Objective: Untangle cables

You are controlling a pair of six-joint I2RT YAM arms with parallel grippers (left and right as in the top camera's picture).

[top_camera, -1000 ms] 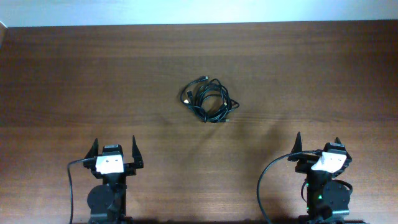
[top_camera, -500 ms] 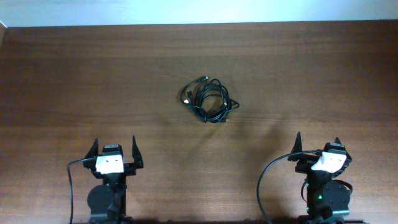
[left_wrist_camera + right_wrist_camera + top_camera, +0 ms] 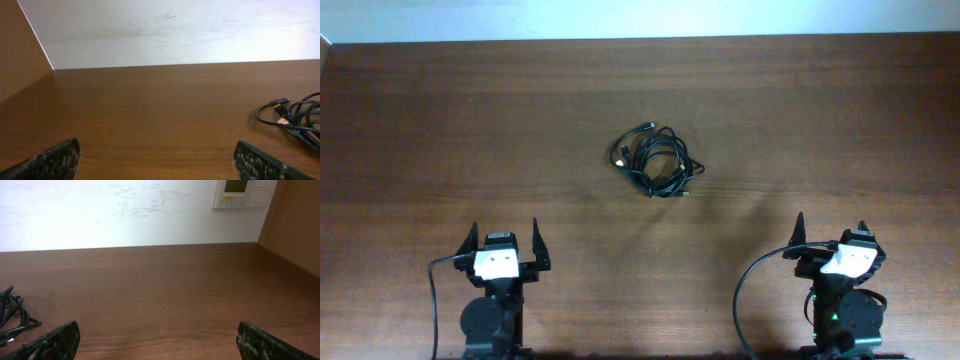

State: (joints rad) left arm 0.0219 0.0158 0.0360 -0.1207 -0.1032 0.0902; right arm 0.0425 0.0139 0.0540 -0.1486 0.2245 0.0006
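Note:
The cables (image 3: 656, 160) lie as one small looped black bundle in the middle of the brown table, with small metal plug ends sticking out at its upper left. In the left wrist view the bundle (image 3: 296, 116) shows at the right edge; in the right wrist view a bit of the cables (image 3: 11, 312) shows at the left edge. My left gripper (image 3: 504, 239) hovers near the front edge at the left, open and empty. My right gripper (image 3: 830, 230) hovers at the front right, also open with nothing between its fingers. Both are well short of the bundle.
The wooden table (image 3: 820, 120) ends at a white wall along the back. A wall panel (image 3: 243, 193) hangs at the upper right of the right wrist view. Thick black arm cables (image 3: 745, 300) curl beside each base.

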